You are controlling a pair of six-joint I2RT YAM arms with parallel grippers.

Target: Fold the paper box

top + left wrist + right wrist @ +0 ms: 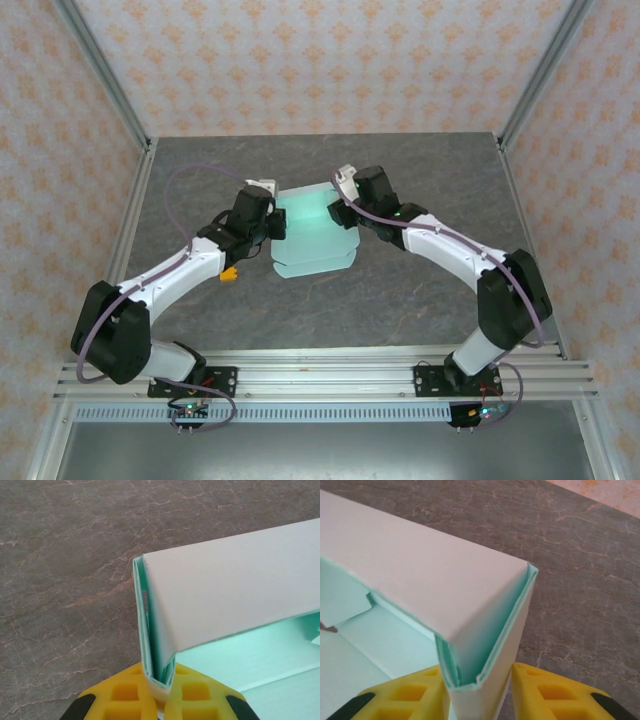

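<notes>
You have one paper box, two grippers and one small orange piece on the grey table.

The box lies just above the middle of the top view, between the two wrists. It is only partly formed. One wall stands folded up along its upper edge and runs left to right across the frame from one gripper to the other. The flat part, with its rounded flaps, spreads toward the bottom of the frame. From above it looks about as wide as it is deep, so you cannot call a long axis for the whole sheet. The raised wall's own length runs left to right.

Your left gripper is clenched on the left corner of that wall, with the doubled card pinched between its yellow fingers. Your right gripper is closing on the opposite corner, its yellow fingers to either side of the folded card.

Bare table lies open above the box and below it down to the arm bases. The orange piece lies at the lower left, apart from the box and just beside the left arm. The metal frame posts stand well away from the box at the table's left and right edges.
</notes>
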